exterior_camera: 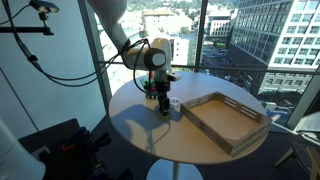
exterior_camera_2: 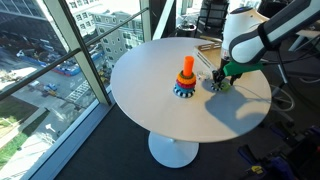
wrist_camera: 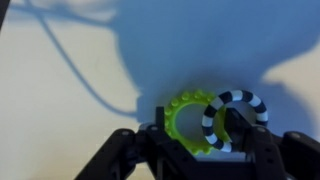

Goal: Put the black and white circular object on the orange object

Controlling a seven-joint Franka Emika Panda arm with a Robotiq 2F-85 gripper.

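While the one black-and-white striped ring (wrist_camera: pixel 236 118) leaned tilted against the single yellow-green ring (wrist_camera: pixel 186 122), both lay near the middle of the bench (exterior_camera_2: pixel 150 110), just ahead of and between the jaws. The gripper (wrist_camera: pixel 205 152) hung low, jaws spread, pinching nothing. The one orange peg (exterior_camera_2: pixel 187 67), on its stacked-ring base (exterior_camera_2: pixel 184 91), stood just beside, towards the window-side edge. One wooden tray (exterior_camera: pixel 228 122) sat near another edge.

No readable text, labels, brands or numbers in any view. The black and white circular object (wrist_camera: pixel 235 118) bears only stripes, no letters. The buildings (exterior_camera: pixel 290 40) outside the window are too small to show signs.
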